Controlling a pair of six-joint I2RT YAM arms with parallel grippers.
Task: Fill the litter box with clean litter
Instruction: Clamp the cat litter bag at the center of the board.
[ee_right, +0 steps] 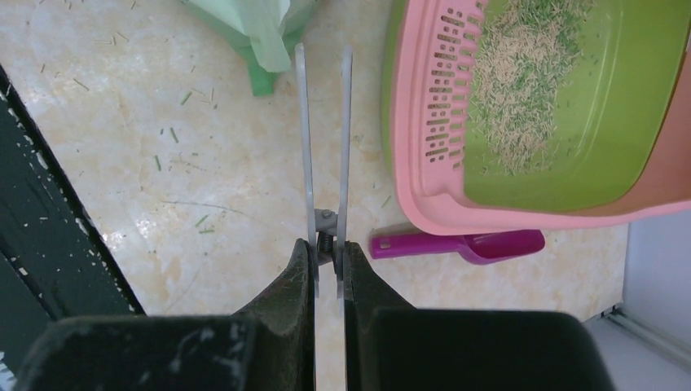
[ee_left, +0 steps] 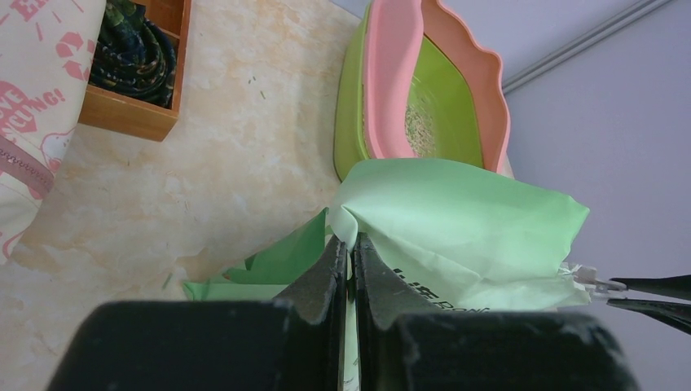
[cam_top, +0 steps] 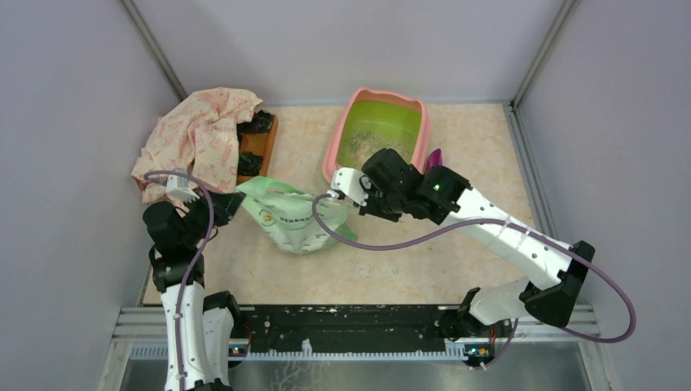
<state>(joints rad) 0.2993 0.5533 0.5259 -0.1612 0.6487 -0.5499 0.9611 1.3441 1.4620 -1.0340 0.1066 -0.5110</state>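
prob opening bag [ee_left: 456, 212]: l end effector [ee_left: 352, 241] clamped on it, r end effector [ee_right: 328, 247] on scissors [ee_right: 303, 122]; next snip, pour into box [ee_right: 411, 122].

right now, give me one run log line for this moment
left gripper shut on bag | right gripper shut on scissors, tips by bag corner | litter box holds some litter

- Your right claw [ee_right: 328, 254] is clamped on a pair of scissors [ee_right: 305, 147], whose blades point straight ahead and are slightly parted.
- The blade tips end right beside the green bag [ee_right: 273, 37].
- Ahead and to the right sits the litter box [ee_right: 415, 155], with a patch of litter [ee_right: 513, 90] inside.
- A magenta scoop [ee_right: 464, 244] lies just right of the claw, beside the box's rim.
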